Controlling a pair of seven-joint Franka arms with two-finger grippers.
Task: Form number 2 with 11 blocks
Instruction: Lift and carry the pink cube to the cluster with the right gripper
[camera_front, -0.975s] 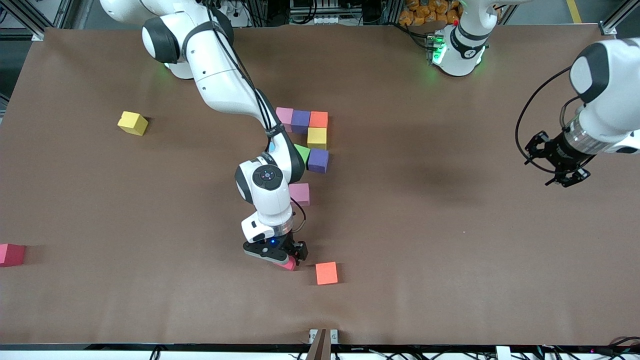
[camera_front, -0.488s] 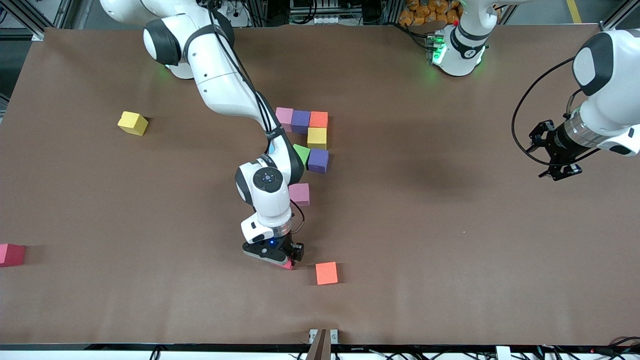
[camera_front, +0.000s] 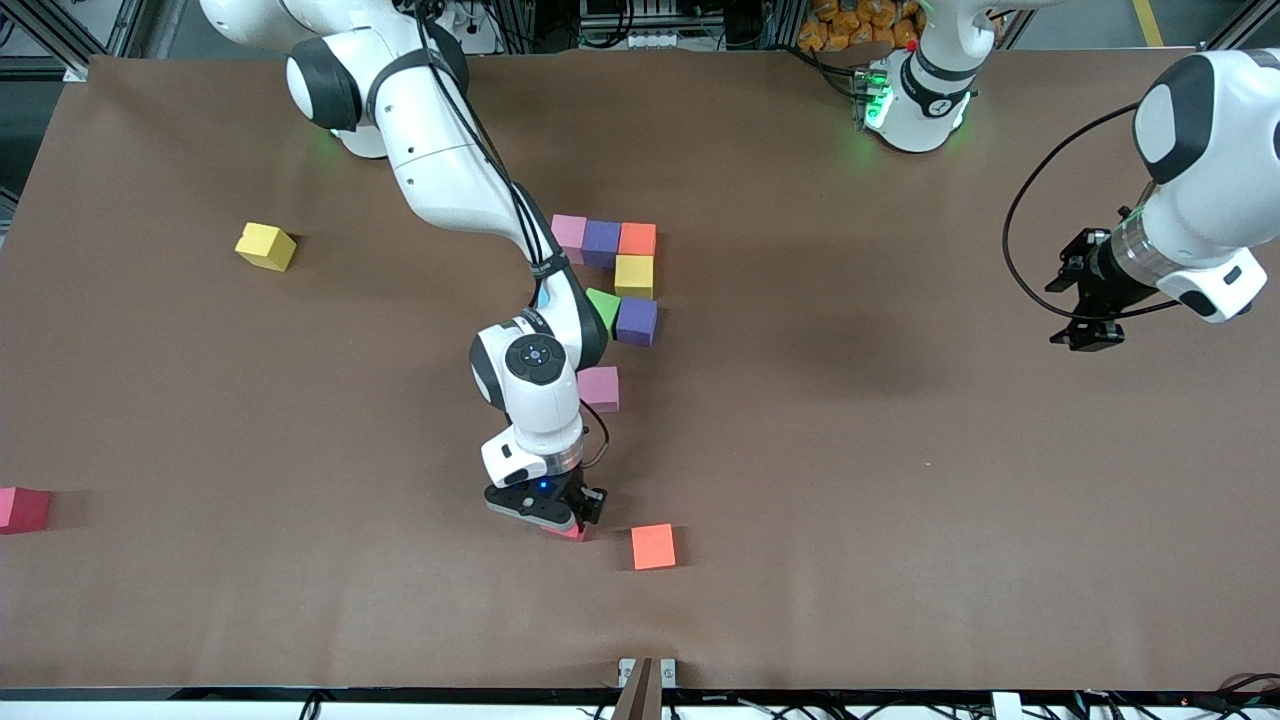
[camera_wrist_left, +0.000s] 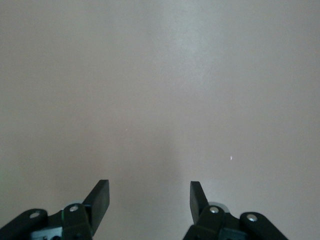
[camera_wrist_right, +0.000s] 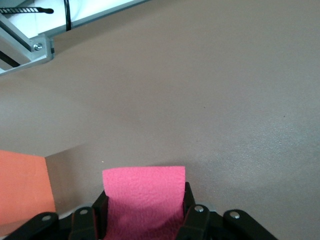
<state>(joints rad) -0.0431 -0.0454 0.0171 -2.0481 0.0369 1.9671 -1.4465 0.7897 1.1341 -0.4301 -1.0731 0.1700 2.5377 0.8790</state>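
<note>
Right gripper (camera_front: 572, 520) now clamped on a pink block (camera_wrist_right: 144, 197) (jaws wide a second ago). Left gripper (camera_wrist_left: 149, 200) parted, empty, drawn back over bare table (camera_front: 900, 450).

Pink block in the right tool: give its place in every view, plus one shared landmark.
Front view: pink block peeks out under the right tool, low on the table.
Left wrist view: not in it; only bare table.
Right wrist view: pink block clamped between the fingers.
Shared landmark: the lone orange block beside it.
</note>
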